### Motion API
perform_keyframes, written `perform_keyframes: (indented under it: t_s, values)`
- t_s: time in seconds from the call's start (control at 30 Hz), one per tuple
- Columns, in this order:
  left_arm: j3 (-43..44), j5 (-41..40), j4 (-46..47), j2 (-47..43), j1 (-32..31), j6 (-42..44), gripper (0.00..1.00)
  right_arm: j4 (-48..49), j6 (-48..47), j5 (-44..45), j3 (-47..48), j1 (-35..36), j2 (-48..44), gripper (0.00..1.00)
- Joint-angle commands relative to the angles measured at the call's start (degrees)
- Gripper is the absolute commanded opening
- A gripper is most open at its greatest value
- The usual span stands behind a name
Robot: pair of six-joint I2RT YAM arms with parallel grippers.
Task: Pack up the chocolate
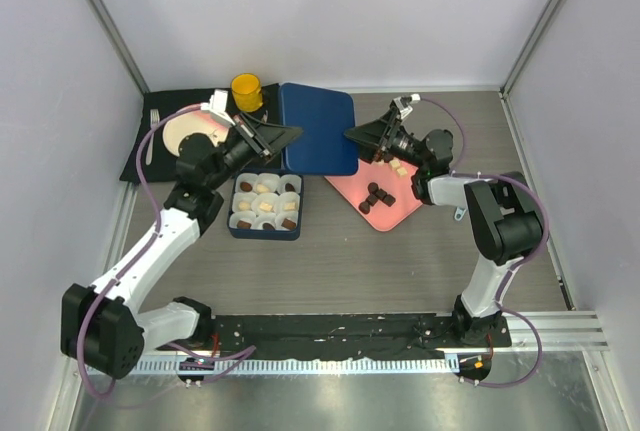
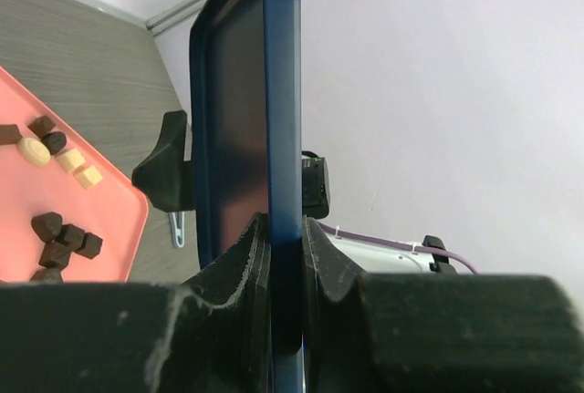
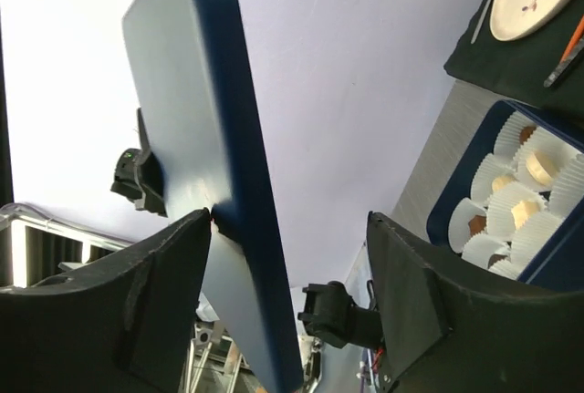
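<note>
Now, left end effector (image 2: 285,233) tight on blue lid (image 2: 239,92); right end effector (image 3: 287,220) wide, astride its rim.

— Where could a gripper pass?
— Over the bare table (image 1: 400,271) in front of the box (image 1: 266,236) and the tray (image 1: 345,186). Between those two there is only a narrow strip.
— And further back?
— The lid (image 1: 318,129) hangs there, just behind the box. The left gripper (image 1: 290,134) is clamped on one edge and the right gripper (image 1: 350,136) straddles the other with its jaws apart.
— The corners?
— A cup (image 1: 246,91) and a mat (image 1: 150,136) fill the left rear. The right wrist hangs over the tray's far end.
</note>
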Motion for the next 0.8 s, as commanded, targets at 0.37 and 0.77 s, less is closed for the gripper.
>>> perform_keyframes:
  t_s: [0.37, 0.77]
  values:
    - [-0.87, 3.86, 11.44, 4.84, 0.27, -3.15, 0.05, 18.63, 3.31, -2.54, 3.35, 0.56, -2.01, 0.41]
    - [-3.34, 3.07, -6.04, 1.5, 6.95, 12.13, 0.65, 10.91, -2.3, 1.93, -0.77, 3.18, -5.17, 0.08]
